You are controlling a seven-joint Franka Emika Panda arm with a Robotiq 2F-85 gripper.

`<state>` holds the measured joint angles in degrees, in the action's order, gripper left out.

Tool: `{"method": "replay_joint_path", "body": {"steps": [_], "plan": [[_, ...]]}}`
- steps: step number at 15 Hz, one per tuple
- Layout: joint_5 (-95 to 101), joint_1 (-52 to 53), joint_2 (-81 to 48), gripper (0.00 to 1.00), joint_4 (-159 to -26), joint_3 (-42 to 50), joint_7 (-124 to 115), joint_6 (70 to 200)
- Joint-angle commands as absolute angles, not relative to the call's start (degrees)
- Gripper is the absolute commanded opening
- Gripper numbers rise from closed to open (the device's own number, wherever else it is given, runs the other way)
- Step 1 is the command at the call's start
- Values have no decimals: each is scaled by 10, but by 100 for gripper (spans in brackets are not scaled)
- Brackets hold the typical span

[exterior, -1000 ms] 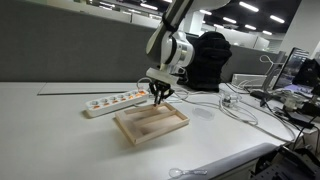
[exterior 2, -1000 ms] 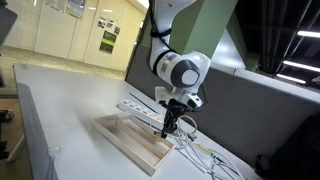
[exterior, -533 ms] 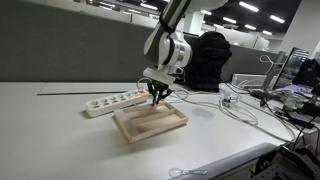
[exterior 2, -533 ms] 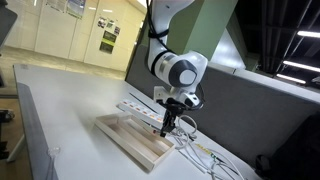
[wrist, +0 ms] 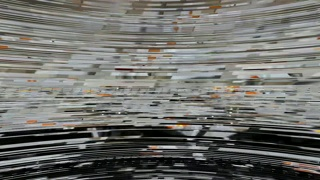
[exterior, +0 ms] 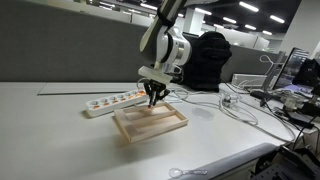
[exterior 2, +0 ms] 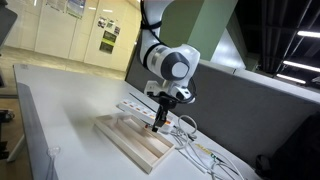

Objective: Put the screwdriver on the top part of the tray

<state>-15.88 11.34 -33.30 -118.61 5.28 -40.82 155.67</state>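
The light-wood tray (exterior: 150,121) lies on the white table and also shows in the other exterior view (exterior 2: 133,141). My gripper (exterior: 153,98) hangs just above the tray's far edge, on the side by the power strip, and points down (exterior 2: 157,124). Its fingers stand close together on a slim dark thing that hangs downward, which I take to be the screwdriver (exterior 2: 156,128). Its red handle does not show clearly at this size. The wrist view is scrambled into streaks and shows nothing usable.
A white power strip (exterior: 114,101) with orange switches lies just behind the tray (exterior 2: 134,108). White cables (exterior: 232,106) trail over the table beside the tray (exterior 2: 200,152). A black backpack sits at the back of the table, and desks with monitors stand beyond the table.
My gripper has moved a little sideways over the tray, toward the power strip end, with its fingers still together. The tray has shifted slightly and the power strip has not moved.
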Motion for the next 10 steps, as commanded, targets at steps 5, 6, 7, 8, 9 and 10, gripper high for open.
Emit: {"method": "replay_joint_path", "body": {"steps": [5, 6, 7, 8, 9, 10], "plan": [[-157, 122, -284, 7, -1254, 60, -487, 1581], [-161, 117, -287, 7, -1253, 59, -490, 1583], [-163, 114, -291, 7, -1251, 58, -495, 1583], [-166, 108, -295, 7, -1249, 55, -496, 1583], [-171, 102, -298, 7, -1246, 51, -497, 1581], [-176, 95, -302, 7, -1242, 47, -494, 1578]]}}
